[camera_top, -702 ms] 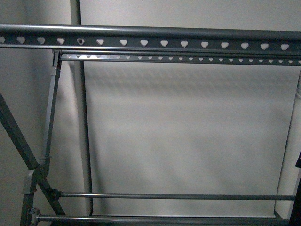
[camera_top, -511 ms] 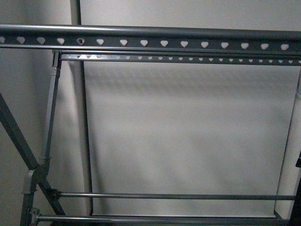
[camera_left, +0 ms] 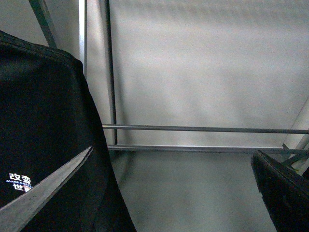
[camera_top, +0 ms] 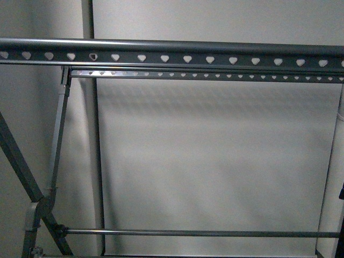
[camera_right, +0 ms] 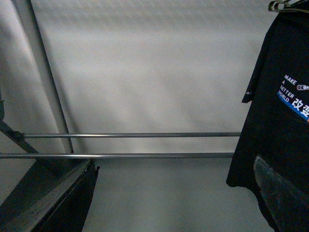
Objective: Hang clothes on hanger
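**Heart-hole rack check, shirt spotted from the wrists only**

Noticed a shift first: the rack point(camera_top: 172, 54) with its heart-hole top rail sitting lower in the front view than half a second ago. Only one lower bar point(camera_top: 199, 233) left in shot instead of two.

Found the black T-shirt point(camera_left: 43, 121) in both wrist views. From the left wrist: filling one side, right up against one finger of the left gripper point(camera_left: 174, 151), with a bit of white and blue print low on the cloth. Jaws spread wide, nothing pinched between them.

From the right wrist: hanging loose off to one side, "MAKE A BETTER" print readable, hem dropping past the two lower bars. One finger of the right gripper point(camera_right: 174, 162) in front of the bottom edge. Same deal with those jaws: wide apart, gripping nothing. Can't make out what the small grey metal bit point(camera_right: 282, 5) at the very top of the shirt is.
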